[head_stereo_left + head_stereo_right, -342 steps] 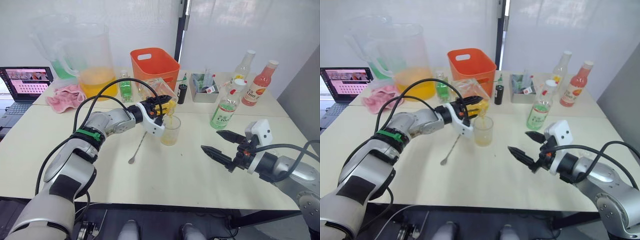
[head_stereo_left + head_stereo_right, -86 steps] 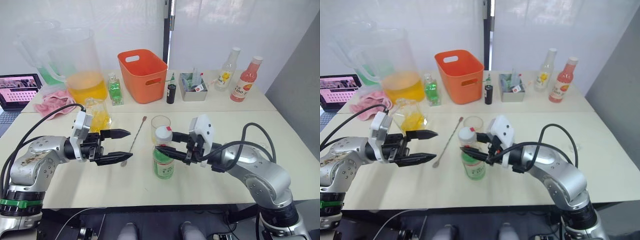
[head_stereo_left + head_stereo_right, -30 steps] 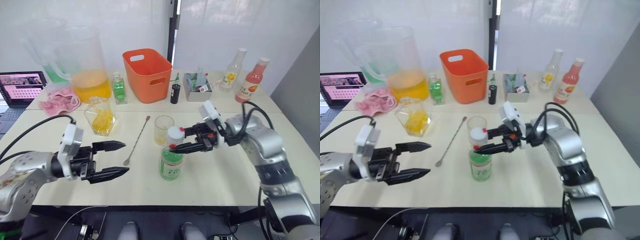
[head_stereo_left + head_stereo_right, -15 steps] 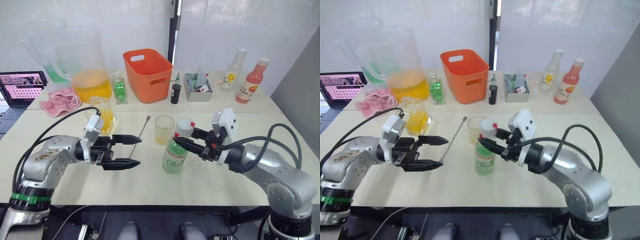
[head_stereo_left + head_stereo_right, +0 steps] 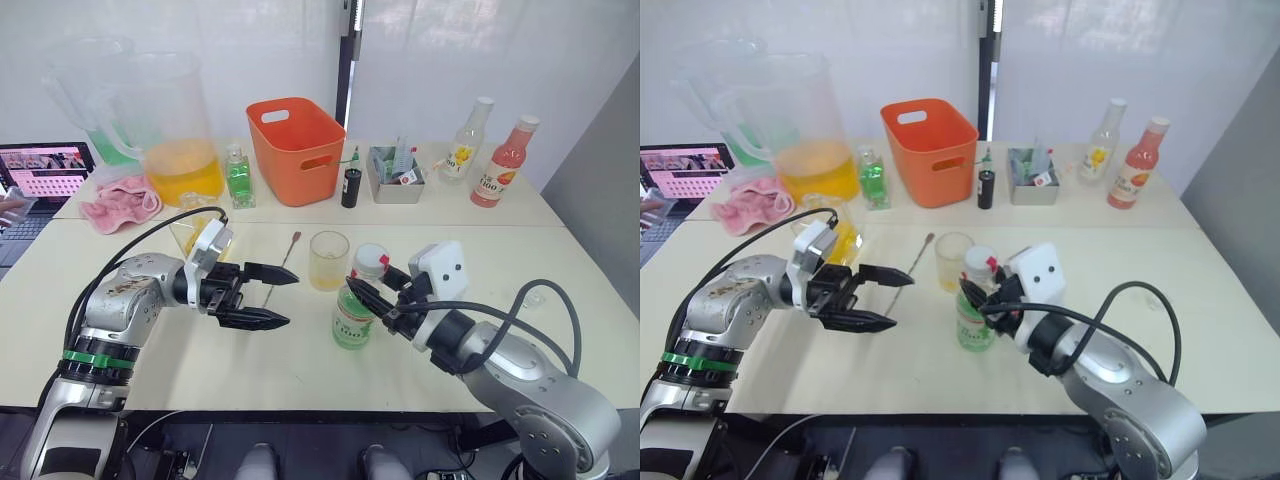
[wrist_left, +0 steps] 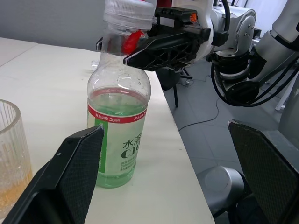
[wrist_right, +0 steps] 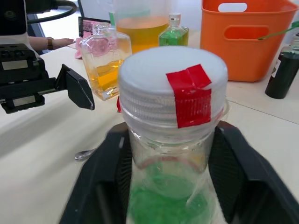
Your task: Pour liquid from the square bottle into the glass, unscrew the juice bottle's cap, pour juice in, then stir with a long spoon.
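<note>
1. White cap (image 7: 173,88) with red tape sits on the juice bottle (image 5: 352,312), my right pincer (image 5: 370,297) now hugging its neck on the bench (image 5: 300,370)
2. My left pincer (image 5: 272,297), spread empty, has closed in; unscrewing looks next

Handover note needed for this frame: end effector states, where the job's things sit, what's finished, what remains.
Left end effector: open, holding nothing, aimed at the juice bottle.
Right end effector: fingers around the bottle's neck, just under the cap, which is on.
Square bottle stands on the table; the glass holds yellow liquid; long spoon lies beside it.
Done: first pour. Left: uncap, pour juice, stir.
</note>
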`<state>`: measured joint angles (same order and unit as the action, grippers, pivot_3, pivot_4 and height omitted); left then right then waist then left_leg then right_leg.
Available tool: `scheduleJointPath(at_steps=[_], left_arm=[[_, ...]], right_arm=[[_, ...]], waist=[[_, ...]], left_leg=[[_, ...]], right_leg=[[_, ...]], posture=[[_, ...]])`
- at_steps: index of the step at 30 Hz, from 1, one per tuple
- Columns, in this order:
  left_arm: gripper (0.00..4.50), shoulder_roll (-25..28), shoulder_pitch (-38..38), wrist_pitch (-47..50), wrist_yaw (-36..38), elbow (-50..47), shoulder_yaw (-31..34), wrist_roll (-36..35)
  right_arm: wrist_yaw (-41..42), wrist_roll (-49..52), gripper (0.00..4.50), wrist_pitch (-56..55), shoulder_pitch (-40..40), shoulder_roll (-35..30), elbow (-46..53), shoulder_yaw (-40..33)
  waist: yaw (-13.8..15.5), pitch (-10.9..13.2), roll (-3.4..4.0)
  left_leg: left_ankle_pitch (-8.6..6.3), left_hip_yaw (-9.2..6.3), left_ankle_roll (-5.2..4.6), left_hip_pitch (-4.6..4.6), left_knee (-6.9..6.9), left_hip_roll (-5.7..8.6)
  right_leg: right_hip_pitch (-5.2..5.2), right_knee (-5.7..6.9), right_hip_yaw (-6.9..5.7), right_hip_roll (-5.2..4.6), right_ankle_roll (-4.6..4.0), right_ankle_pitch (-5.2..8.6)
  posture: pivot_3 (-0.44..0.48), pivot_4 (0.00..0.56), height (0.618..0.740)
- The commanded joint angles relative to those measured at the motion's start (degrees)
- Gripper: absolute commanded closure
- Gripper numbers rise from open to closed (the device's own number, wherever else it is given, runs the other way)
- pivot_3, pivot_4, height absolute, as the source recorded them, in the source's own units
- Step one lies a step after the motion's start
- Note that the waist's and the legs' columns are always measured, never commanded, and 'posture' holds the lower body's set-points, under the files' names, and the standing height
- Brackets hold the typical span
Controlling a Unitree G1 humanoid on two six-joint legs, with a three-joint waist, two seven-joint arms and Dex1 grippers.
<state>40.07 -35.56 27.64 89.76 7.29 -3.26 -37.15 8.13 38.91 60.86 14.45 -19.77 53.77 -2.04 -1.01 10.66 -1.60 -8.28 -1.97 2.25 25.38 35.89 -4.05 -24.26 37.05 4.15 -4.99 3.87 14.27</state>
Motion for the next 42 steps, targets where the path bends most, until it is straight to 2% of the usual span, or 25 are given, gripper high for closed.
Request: scheduleJointPath(at_steps=[1,3,7,11,14,23,29,35,37,42], left_arm=[[0.00,0.4,-0.1,-0.7,0.3,-1.4,1.6,0.0],[0.00,0.6,0.5,-0.6,-0.2,-2.1,2.1,-0.2],[0.00,1.2,3.5,-0.1,-2.3,-5.3,4.2,-0.9],[0.00,3.0,10.7,1.5,-7.5,-13.1,9.6,-2.9],[0.00,4.4,16.4,3.1,-11.5,-19.2,13.9,-4.9],[0.00,5.5,32.4,6.2,-22.3,-34.4,25.6,-10.7],[0.00,5.4,37.7,6.6,-26.7,-39.2,28.4,-13.3],[0.00,6.0,38.9,6.3,-28.5,-39.9,28.4,-14.5],[0.00,6.1,38.2,6.2,-28.7,-39.6,27.6,-14.5],[0.00,6.2,37.5,5.9,-28.8,-39.3,26.9,-14.8]], right_arm=[[2.9,4.3,0.69,-0.1,0.5,-2.5,1.2,-3.7],[4.6,6.0,0.02,-0.5,0.8,-4.5,0.4,-5.2],[14.0,8.6,0.02,-4.2,1.0,-11.5,-4.4,-8.7],[34.4,4.6,0.02,-15.3,5.4,-21.7,-17.3,-6.4],[45.4,0.6,0.02,-23.5,10.7,-24.5,-27.8,-2.5],[67.3,-6.2,0.02,-38.0,25.7,-20.6,-51.2,7.2],[73.9,-7.6,0.02,-41.0,28.9,-18.2,-56.2,9.3],[74.9,-7.5,0.02,-39.9,30.3,-16.6,-57.2,9.0],[74.3,-8.4,0.52,-40.7,30.8,-15.7,-58.0,8.9],[73.6,-8.9,2.21,-40.4,30.8,-15.0,-58.3,8.6]], waist=[[0.0,0.0,0.00],[0.0,0.0,0.00],[-0.1,0.0,0.00],[-0.6,0.0,-0.02],[-1.0,0.0,-0.04],[-1.5,0.0,-0.06],[-1.0,0.0,-0.06],[-1.1,0.0,-0.06],[-1.1,0.0,-0.06],[-1.2,0.0,-0.06]], left_leg=[[0.00,0.00,0.00,0.00,0.00,0.00],[0.00,-0.01,0.00,0.00,0.00,0.00],[0.00,0.00,0.00,0.00,-0.01,0.00],[0.00,0.00,0.00,-0.02,-0.01,-0.01],[0.00,0.01,0.00,-0.09,-0.01,-0.03],[0.00,0.01,0.00,-0.08,-0.02,-0.03],[-0.01,0.02,0.01,-0.08,-0.02,-0.02],[-0.01,0.02,0.01,-0.09,-0.02,-0.02],[-0.01,0.02,0.01,-0.09,-0.02,-0.02],[-0.01,0.02,0.02,-0.09,-0.02,-0.02]], right_leg=[[0.00,0.00,0.00,0.00,0.00,0.00],[0.01,0.00,0.00,0.00,0.00,0.00],[0.01,-0.03,0.01,-0.01,-0.01,0.01],[0.03,-0.04,0.00,-0.01,0.01,0.02],[0.04,-0.04,0.00,0.01,0.01,0.03],[0.02,-0.04,0.00,0.00,0.02,0.02],[0.05,-0.04,-0.01,-0.02,0.02,0.02],[0.01,-0.02,-0.01,0.00,0.00,0.02],[0.00,-0.02,-0.01,0.00,0.00,0.01],[0.01,-0.01,-0.01,0.00,0.00,0.01]], posture=[[0.000,0.150,0.703],[0.000,0.150,0.703],[0.000,0.150,0.703],[0.000,0.150,0.703],[0.000,0.150,0.703],[0.000,0.150,0.703],[0.000,0.150,0.703],[0.000,0.150,0.703],[0.000,0.150,0.703],[0.000,0.150,0.703]])
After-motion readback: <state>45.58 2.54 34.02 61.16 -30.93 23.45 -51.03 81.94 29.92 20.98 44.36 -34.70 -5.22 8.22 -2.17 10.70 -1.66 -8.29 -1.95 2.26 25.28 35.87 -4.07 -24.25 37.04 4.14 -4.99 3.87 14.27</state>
